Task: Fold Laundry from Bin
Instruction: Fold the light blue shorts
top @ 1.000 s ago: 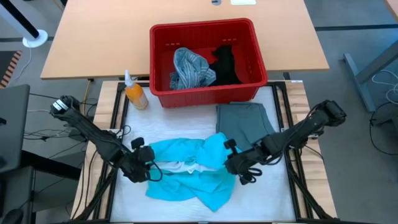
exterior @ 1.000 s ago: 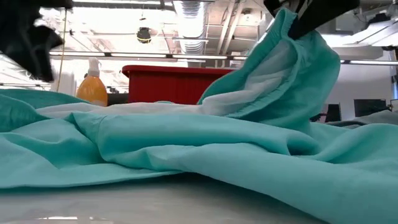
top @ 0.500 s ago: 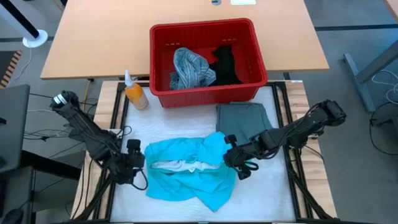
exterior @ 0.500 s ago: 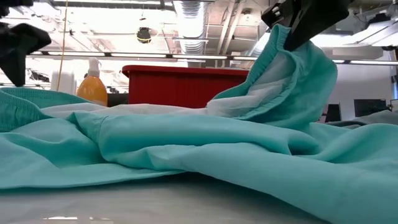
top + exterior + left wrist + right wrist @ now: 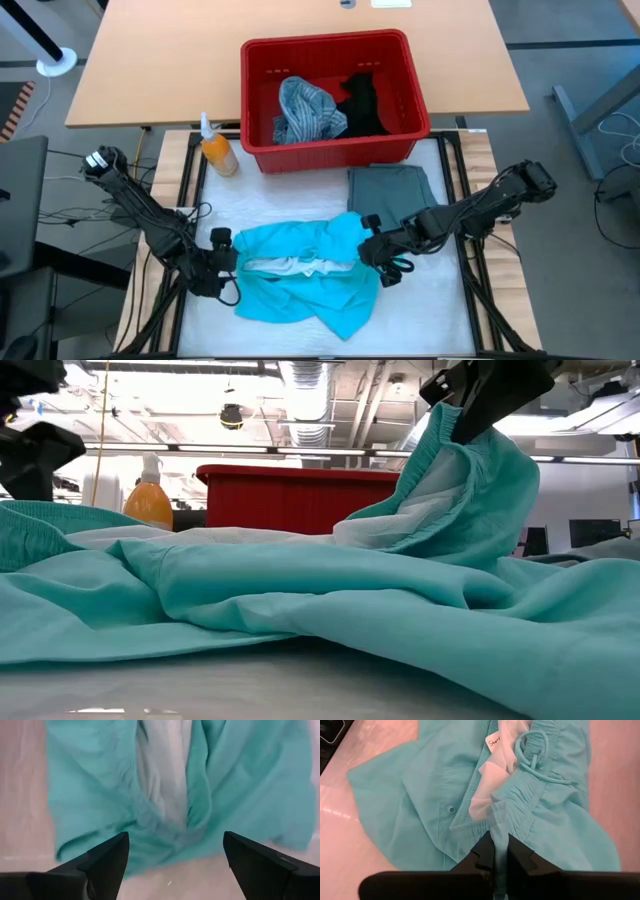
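The turquoise garment (image 5: 305,275) lies crumpled on the white cover of the near desk (image 5: 440,320), between the 2 arms. The right claw (image 5: 372,258) is clamped on the elastic waistband at the garment's right edge and holds that part lifted above the rest of the cloth, as the low view shows. A white lining, a label and a drawstring show just beyond its fingers (image 5: 520,857) in the right wrist view. The left claw (image 5: 222,262) sits just beside the garment's left edge with its jaws spread wide, holding nothing.

The grey-green garment (image 5: 393,195) lies folded flat on the right, touching the turquoise one. The red bin (image 5: 330,48) stands at the far side, holding the blue-grey striped shirt (image 5: 303,108) and the black garment (image 5: 362,102). An orange spray bottle (image 5: 216,147) stands just left of the bin.
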You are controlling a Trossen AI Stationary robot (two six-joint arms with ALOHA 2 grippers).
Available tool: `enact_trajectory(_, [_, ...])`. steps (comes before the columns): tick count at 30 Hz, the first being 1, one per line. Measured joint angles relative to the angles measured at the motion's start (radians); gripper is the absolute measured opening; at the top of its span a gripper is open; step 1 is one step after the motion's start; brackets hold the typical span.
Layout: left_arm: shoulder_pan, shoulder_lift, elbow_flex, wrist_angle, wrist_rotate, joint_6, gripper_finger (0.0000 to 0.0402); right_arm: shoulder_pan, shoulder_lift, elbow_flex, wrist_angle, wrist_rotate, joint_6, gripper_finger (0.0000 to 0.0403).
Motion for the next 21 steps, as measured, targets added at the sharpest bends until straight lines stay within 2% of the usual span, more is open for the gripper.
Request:
enact_trajectory(4, [0.011, 0.011, -0.018, 0.126, -0.037, 0.059, 0.0313, -0.006, 0.000, 0.000, 0.000, 0.000, 0.000, 0.0045])
enact_trajectory(11, [0.045, 0.105, -0.016, 0.125, -0.055, 0.107, 0.0313, -0.006, 0.000, 0.000, 0.000, 0.003, 0.005, 0.0045])
enact_trajectory(21, [0.051, 0.217, -0.013, 0.233, -0.066, 0.184, 0.0311, -0.006, 0.000, 0.000, 0.000, 0.003, 0.016, 0.0045])
